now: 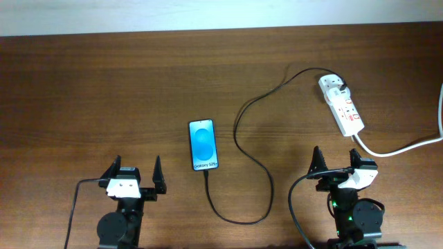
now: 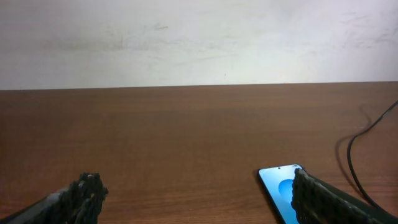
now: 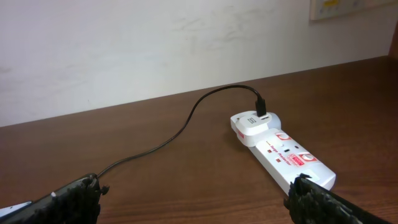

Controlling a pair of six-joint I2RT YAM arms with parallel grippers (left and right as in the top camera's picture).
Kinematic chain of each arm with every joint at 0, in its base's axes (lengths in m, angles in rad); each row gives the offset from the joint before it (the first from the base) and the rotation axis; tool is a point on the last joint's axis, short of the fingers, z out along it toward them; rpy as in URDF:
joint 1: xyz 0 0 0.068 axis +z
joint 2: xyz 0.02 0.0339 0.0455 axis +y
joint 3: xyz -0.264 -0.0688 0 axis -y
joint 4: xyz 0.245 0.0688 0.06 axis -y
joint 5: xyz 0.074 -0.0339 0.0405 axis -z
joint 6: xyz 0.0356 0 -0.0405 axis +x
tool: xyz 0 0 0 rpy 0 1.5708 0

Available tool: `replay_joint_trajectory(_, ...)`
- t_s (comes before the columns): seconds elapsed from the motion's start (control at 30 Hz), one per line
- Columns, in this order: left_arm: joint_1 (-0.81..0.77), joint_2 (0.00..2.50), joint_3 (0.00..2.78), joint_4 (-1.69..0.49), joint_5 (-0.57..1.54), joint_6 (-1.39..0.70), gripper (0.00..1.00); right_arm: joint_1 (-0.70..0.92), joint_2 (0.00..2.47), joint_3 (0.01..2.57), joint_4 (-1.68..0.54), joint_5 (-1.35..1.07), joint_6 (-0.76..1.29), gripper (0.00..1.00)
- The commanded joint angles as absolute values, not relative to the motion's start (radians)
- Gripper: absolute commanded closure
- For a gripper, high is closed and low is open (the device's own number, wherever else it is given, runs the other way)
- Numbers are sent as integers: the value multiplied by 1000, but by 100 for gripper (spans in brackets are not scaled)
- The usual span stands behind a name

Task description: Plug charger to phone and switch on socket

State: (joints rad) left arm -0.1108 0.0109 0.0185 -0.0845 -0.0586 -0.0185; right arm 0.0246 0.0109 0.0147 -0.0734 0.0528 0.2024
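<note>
The phone [image 1: 202,144] lies flat mid-table, blue screen up; it also shows in the left wrist view [image 2: 278,184] behind my right finger. The black charger cable [image 1: 242,138] runs from the phone's near end, loops right, and rises to the plug head [image 1: 333,83] seated in the far end of the white socket strip [image 1: 344,107]. In the right wrist view the plug head [image 3: 254,124] sits in the strip [image 3: 289,155]. My left gripper [image 1: 133,176] is open and empty, left of the phone. My right gripper [image 1: 335,164] is open and empty, just in front of the strip.
The strip's thick white cord [image 1: 401,146] trails off the right edge of the table. A pale wall stands behind the table's far edge [image 2: 199,86]. Each arm's own black cable hangs at the front edge.
</note>
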Motion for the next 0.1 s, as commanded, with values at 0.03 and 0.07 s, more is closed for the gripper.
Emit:
replay_joint_trajectory(0.03,-109,5,9,-80,-47,-3,1,19,4,6,-74,64,196,2)
replay_joint_trajectory(0.07,-109,5,9,-80,-47,-3,1,19,4,6,-74,64,196,2)
